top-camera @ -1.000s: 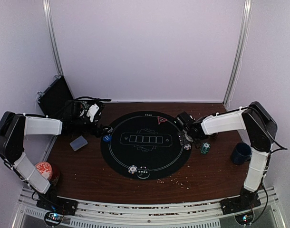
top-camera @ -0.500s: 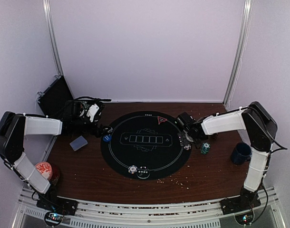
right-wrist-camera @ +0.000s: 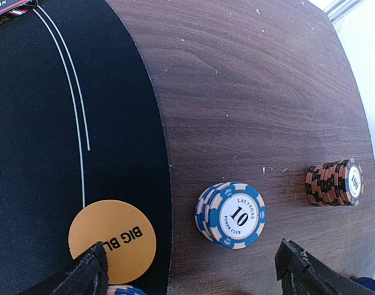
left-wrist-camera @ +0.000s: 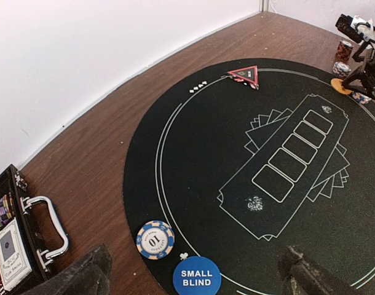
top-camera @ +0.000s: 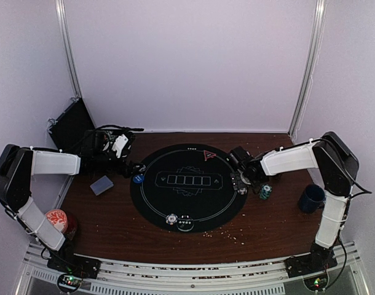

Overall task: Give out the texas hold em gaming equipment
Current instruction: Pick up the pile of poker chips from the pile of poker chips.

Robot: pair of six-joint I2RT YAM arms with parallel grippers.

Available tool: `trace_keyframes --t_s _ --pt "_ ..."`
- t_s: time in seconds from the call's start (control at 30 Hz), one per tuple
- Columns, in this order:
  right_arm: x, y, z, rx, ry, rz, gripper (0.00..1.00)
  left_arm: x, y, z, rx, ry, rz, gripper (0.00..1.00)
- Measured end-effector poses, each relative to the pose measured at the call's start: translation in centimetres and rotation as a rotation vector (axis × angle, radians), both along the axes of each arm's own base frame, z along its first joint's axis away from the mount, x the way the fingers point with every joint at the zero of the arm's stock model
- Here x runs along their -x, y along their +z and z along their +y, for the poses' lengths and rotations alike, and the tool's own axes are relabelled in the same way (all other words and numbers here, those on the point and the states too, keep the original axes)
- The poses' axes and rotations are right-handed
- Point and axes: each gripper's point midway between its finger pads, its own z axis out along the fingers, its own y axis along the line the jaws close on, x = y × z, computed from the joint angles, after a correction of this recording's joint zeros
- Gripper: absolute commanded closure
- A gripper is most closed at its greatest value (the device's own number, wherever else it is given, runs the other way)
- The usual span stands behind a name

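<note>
In the right wrist view, a dark fingertip covers part of the orange button, and the bottom edge cuts off a blue chip beside it. From above, the left arm partly hides the red-topped can at the near left. The chip at the mat's near edge is too small to read, perhaps white.

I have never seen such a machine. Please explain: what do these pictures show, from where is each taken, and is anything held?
These are two robot arms bolted at the near edge of a wooden table. The wide picture comes from a camera above and behind them; the other two from a camera on each wrist, so the dark shapes at the bottom are that hand's fingers. The left hand is near a blue button and a single chip; the right hand is near an orange button and a stack of blue chips. A round black mat, some cards, a mug and a can are there too. Both hands are open and hold nothing.
</note>
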Motion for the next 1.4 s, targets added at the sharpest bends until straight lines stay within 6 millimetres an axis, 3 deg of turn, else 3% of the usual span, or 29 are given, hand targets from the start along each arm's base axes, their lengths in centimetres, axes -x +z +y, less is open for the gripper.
trace_keyframes --t_s 0.47,0.6,0.77,0.93,1.17,1.4 --pt "0.0 0.6 0.1 -0.01 0.005 -0.01 0.01 0.0 0.0 0.0 0.0 0.001 0.0 0.02" --pt "-0.2 2.0 0.2 -0.028 0.003 -0.04 0.0 0.0 0.0 0.0 -0.001 0.002 0.0 0.02" --pt "-0.3 5.3 0.1 -0.078 -0.001 -0.113 0.0 -0.1 -0.2 0.0 -0.003 0.003 0.002 0.02" --pt "-0.1 7.7 -2.6 -0.138 -0.064 -0.177 0.0 0.0 -0.2 0.0 -0.003 0.003 0.003 0.02" --pt "-0.5 5.7 -8.6 -0.168 -0.223 -0.159 0.01 0.0 -0.2 0.0 -0.002 0.003 0.003 0.02" --pt "1.7 4.5 -7.9 -0.277 -0.187 -0.126 0.08 0.0 -0.1 0.0 -0.002 0.002 0.002 0.02"
